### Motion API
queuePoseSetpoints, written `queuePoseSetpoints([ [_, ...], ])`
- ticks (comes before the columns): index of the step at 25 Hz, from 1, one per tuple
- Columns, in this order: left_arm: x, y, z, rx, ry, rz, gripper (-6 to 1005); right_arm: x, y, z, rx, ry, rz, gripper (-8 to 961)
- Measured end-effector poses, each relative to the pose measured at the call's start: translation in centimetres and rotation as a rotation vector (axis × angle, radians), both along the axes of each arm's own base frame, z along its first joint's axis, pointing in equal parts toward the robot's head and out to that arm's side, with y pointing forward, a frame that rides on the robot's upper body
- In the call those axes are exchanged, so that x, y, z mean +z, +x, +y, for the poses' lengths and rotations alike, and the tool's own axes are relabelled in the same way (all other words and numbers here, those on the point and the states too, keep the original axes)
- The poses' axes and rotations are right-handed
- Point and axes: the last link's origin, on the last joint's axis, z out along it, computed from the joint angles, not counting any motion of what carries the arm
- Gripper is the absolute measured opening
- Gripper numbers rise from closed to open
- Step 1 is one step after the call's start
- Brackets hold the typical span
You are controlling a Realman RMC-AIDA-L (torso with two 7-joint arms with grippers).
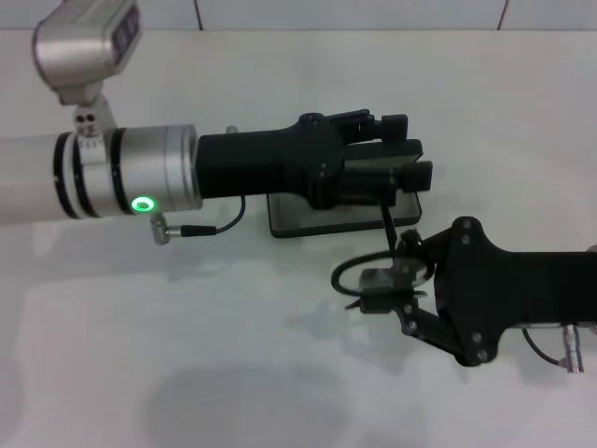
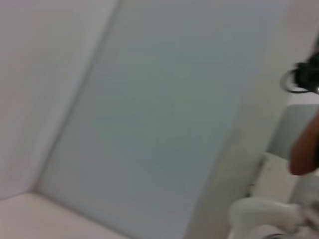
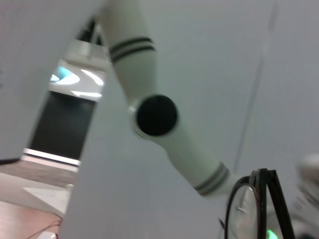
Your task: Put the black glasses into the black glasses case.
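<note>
The black glasses case lies open on the white table in the head view, its grey lining showing. My left gripper reaches in from the left and is open high above the case, hiding much of the case's far half. My right gripper is just in front of the case and is shut on the black glasses. One lens points left and a temple arm sticks up toward the case. The glasses also show in the right wrist view and as a small shape in the left wrist view.
The white table spreads around the case. A thin black cable hangs under my left wrist. My left arm's white links fill the right wrist view. A tiled wall stands behind the table.
</note>
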Motion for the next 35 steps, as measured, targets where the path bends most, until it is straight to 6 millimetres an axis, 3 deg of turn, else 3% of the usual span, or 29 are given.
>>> queuePoseSetpoints([
  [14, 0.2, 0.1, -0.8, -0.077, 0.012, -0.015, 855, -0.3, 0.6, 0.6, -0.059, 0.010, -0.050, 113],
  [18, 1.3, -1.2, -0.2, -0.010, 0.120, -0.041, 852, -0.3, 1.2, 0.9, -0.070, 0.039, -0.090, 113],
  [22, 3.2, -3.3, 0.7, 0.105, 0.238, -0.066, 842, -0.4, 2.4, 2.6, -0.147, 0.259, -0.210, 113],
  [25, 3.9, -4.2, 0.6, 0.133, 0.263, -0.063, 843, -0.7, 1.5, 3.4, -0.163, 0.417, -0.328, 113],
  [29, 4.2, -5.3, 0.1, 0.163, 0.270, -0.057, 843, -2.7, -0.4, 3.8, -0.141, 0.570, -0.479, 112],
  [35, 4.2, -5.4, 0.1, 0.165, 0.270, -0.054, 843, -5.2, -1.5, 3.8, -0.095, 0.704, -0.627, 112],
])
